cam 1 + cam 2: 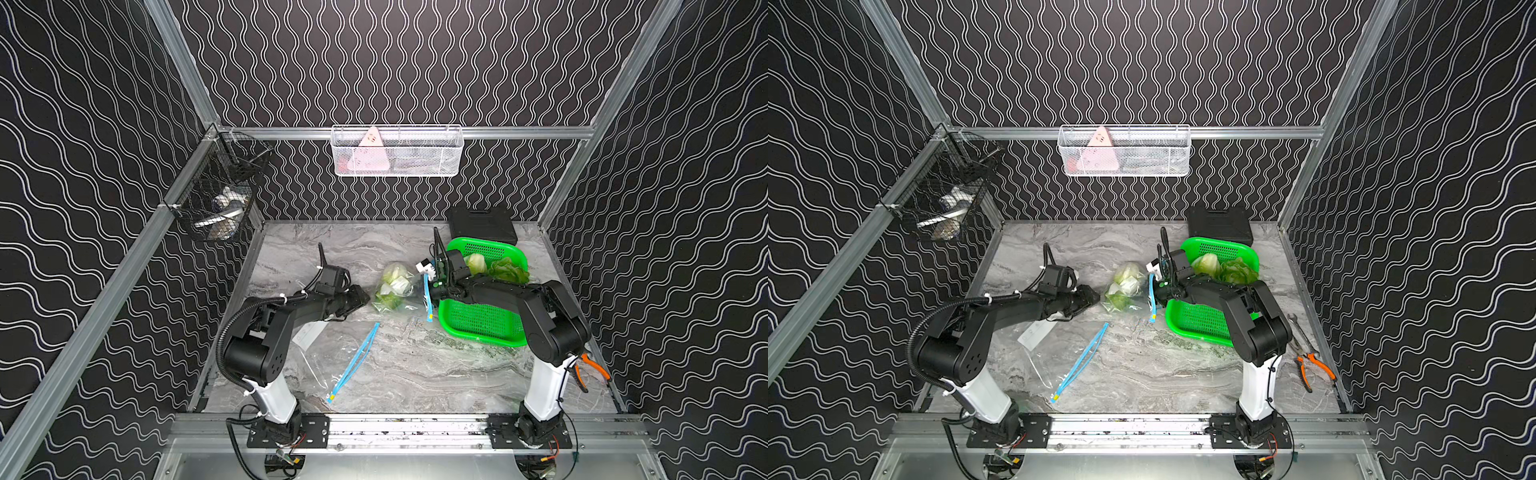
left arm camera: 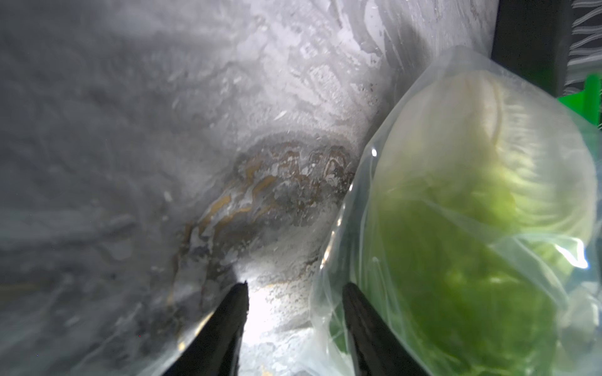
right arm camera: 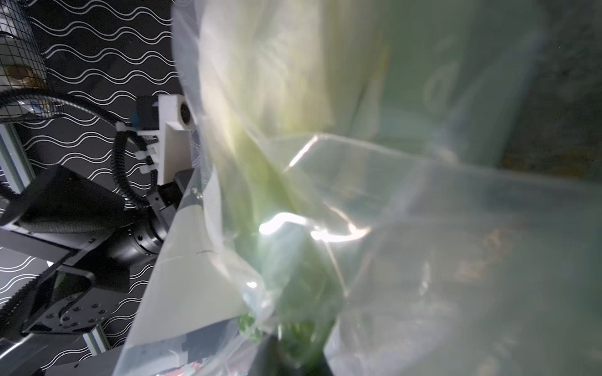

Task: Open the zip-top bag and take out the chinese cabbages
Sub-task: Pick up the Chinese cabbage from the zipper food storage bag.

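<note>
1. High on the left wall, at 9 o'clock, hangs a black wire basket (image 1: 214, 208). It holds some pale odds and ends I can't make out.
2. The left gripper (image 1: 365, 297) reaches in low from 7 o'clock toward the middle of the grey marbled bench (image 1: 415, 374). Its jaws stand roughly half open with nothing between them. In the left wrist view one fingertip (image 2: 355, 302) sits right at the edge of the filled bag's film; I can't tell whether it touches.
3. At 7 o'clock, partly under that arm, a flat clear plastic bag (image 1: 328, 365) with a blue zip strip and a white label lies on the bench.
4. Just off centre toward 12 o'clock sits the clear plastic zip-top bag (image 1: 399, 307), bulging, with its blue zip edge turned toward 3 o'clock.
5. Inside it are the chinese cabbages (image 1: 399, 283), with white stem bases and crinkled light-green leaves. The film blurs how many there are.
6. The right gripper (image 1: 432, 293) comes in from 5 o'clock over the basket. Its jaws are closed tight, pinching that bag at the zip edge.
7. At 3 o'clock a green perforated plastic basket (image 1: 478, 324) holds a pale cabbage head (image 1: 476, 262) and a darker leafy green head (image 1: 509, 269) at its 12 o'clock end.
8. A black plastic case (image 1: 482, 224) lies at 1 o'clock by the back wall, and orange-handled pliers (image 1: 594, 365) lie at 4 o'clock.
</note>
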